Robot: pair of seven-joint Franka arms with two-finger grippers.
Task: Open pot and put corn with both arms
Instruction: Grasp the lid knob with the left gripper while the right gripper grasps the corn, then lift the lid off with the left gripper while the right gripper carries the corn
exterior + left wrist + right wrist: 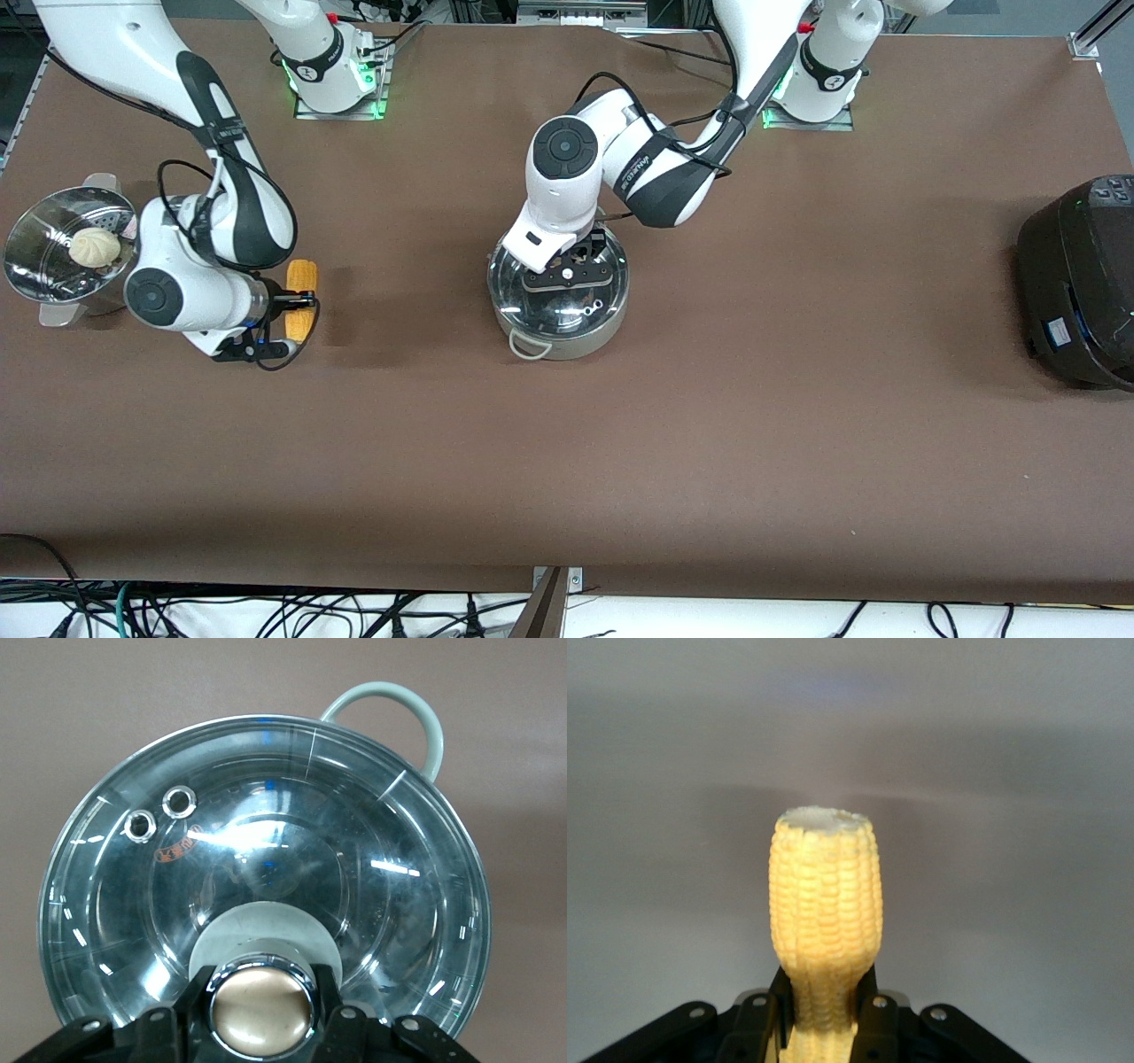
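Pot [567,341] sits mid-counter [709,443], lid [266,868] on; my left claw [262,1014] clamps its knob [262,1005] (right claw [824,1014] grips the corn [826,921])

Right gripper [824,1023] fingers clamp the corn [825,921] (cut end outward) above table [1028,771]

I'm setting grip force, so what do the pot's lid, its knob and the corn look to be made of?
The lid looks like clear glass: the pot's inside shows through it, with sharp glints. The knob, held by the left gripper, looks like pale grey-green plastic, with a satin gold cap in a shiny chrome ring. The corn, held by the right gripper, has matte, bumpy yellow kernels; real or plastic, I cannot tell.
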